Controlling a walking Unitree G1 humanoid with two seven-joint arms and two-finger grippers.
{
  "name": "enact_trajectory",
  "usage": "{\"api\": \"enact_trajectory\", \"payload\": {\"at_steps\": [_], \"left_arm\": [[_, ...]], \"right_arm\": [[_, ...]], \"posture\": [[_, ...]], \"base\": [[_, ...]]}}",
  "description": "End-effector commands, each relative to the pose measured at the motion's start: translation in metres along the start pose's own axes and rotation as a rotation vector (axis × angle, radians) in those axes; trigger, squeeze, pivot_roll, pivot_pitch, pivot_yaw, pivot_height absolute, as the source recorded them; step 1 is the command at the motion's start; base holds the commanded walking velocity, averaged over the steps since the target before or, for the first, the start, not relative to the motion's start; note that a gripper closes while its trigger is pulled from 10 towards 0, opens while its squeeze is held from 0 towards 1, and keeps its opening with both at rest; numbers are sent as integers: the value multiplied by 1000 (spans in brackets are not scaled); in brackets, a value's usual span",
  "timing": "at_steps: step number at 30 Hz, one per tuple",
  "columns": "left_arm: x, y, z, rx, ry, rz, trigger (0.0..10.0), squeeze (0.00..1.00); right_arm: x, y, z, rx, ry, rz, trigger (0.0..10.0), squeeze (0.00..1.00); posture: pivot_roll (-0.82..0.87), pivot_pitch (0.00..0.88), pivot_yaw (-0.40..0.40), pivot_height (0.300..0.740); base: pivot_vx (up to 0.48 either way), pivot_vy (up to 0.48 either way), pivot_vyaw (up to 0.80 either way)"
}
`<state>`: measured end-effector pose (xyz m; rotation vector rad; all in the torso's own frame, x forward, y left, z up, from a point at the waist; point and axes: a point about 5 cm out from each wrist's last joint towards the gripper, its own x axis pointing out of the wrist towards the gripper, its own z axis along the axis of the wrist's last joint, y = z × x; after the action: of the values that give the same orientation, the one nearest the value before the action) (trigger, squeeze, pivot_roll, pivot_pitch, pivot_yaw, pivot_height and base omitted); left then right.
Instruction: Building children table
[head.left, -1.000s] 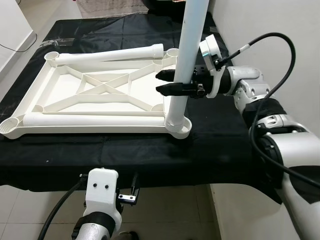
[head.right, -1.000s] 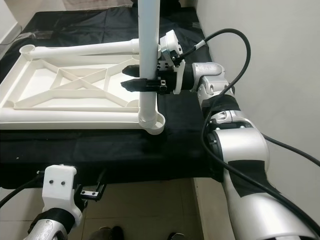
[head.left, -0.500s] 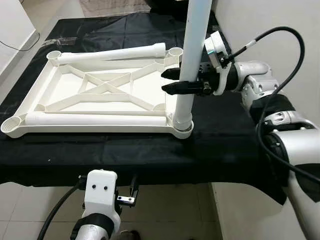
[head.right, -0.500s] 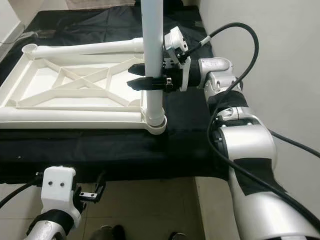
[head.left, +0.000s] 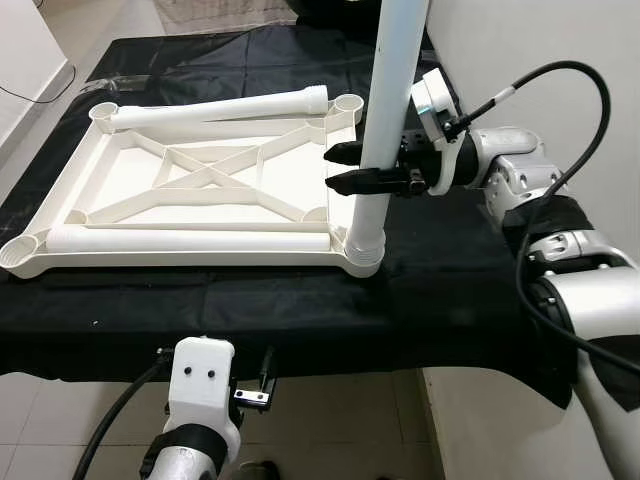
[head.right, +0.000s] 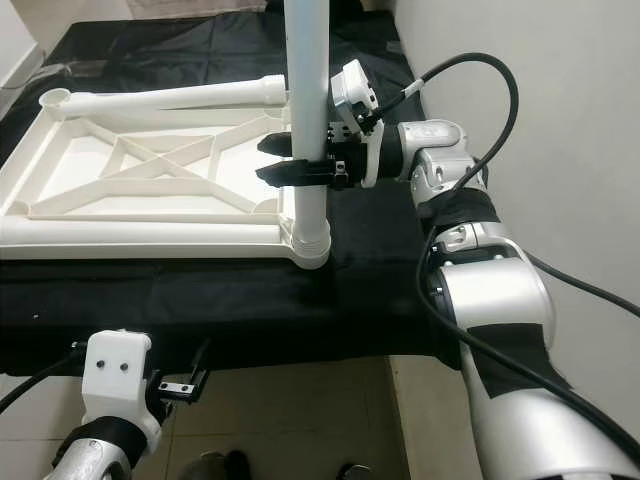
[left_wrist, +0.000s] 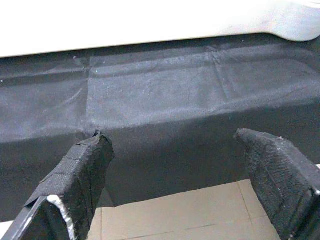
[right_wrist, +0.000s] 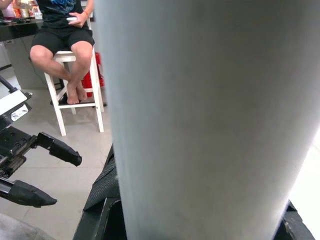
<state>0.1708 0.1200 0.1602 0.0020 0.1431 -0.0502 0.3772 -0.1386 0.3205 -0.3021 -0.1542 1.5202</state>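
At the tabletop's (head.left: 200, 205) near right corner, right gripper (head.left: 345, 168) clamped on upright leg (head.left: 385, 120).

A black cloth (head.left: 450, 270) covers the work surface above a pale tiled floor (head.left: 60, 440). A person (right_wrist: 62, 37) sits on a white stool (right_wrist: 75, 95).

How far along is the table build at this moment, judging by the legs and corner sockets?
Done: nothing fully; the white tabletop lies upside down on the black cloth.
In hand: the right gripper is clamped on one upright leg standing in the near right corner socket.
Left: two legs lie loose on the frame; three sockets look empty. The left gripper hangs open just beyond the table's near edge.
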Motion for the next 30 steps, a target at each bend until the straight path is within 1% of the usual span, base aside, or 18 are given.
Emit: {"api": "enact_trajectory", "payload": {"at_steps": [1, 8, 11, 14, 16, 17, 20, 22, 25, 27, 28, 29, 30], "left_arm": [[-2, 0, -4, 9, 22, -7, 10000, 0], [0, -1, -3, 9, 15, -10, 10000, 0], [1, 1, -3, 13, 13, -3, 10000, 0], [2, 5, -3, 17, 9, 10, 10000, 0], [3, 5, -3, 18, 8, 11, 10000, 0], [3, 5, -3, 18, 7, 12, 10000, 0], [4, 6, -3, 19, 5, 14, 10000, 0], [5, 7, -2, 20, 2, 17, 10000, 0], [5, 7, -2, 21, 1, 18, 10000, 0], [6, 8, -2, 23, -1, 21, 10000, 0], [7, 8, -2, 23, -3, 23, 10000, 0], [7, 8, -2, 23, -3, 23, 10000, 0], [7, 8, -2, 23, -4, 23, 10000, 0]], "right_arm": [[1, 4, -15, 48, 49, 24, 10000, 0], [5, 4, -17, 80, -13, 20, 10000, 0], [5, 5, -22, 94, -42, 9, 10000, 0], [5, 7, -33, 124, -49, -31, 10000, 0], [5, 8, -35, 129, -50, -40, 10000, 0], [5, 7, -38, 130, -43, -65, 10000, 0], [5, 9, -42, 125, -49, -72, 10000, 0], [9, 11, -44, 114, -53, -54, 10000, 0], [12, 11, -44, 108, -47, -59, 10000, 0], [21, 13, -45, 97, -37, -46, 10000, 0], [26, 13, -48, 94, -4, -59, 10000, 0], [26, 13, -48, 94, -4, -59, 10000, 0], [31, 12, -48, 100, 10, -80, 10000, 0]], "posture": [[142, 250, 37, 740], [138, 246, 35, 740], [136, 243, 30, 740], [132, 244, 29, 740], [132, 244, 29, 740], [132, 244, 29, 740], [129, 243, 25, 740], [131, 245, 24, 740], [124, 246, 26, 740], [122, 248, 26, 740], [118, 246, 27, 740], [118, 246, 27, 740], [117, 248, 23, 740]], "base": [[0, 0, 0], [0, 0, 0], [0, 0, 0], [0, 0, 0], [0, 0, 0], [0, 0, 0], [0, 0, 0], [0, 0, 0], [0, 0, 0], [0, 0, 0], [0, 0, 0], [0, 0, 0], [0, 0, 0]]}}
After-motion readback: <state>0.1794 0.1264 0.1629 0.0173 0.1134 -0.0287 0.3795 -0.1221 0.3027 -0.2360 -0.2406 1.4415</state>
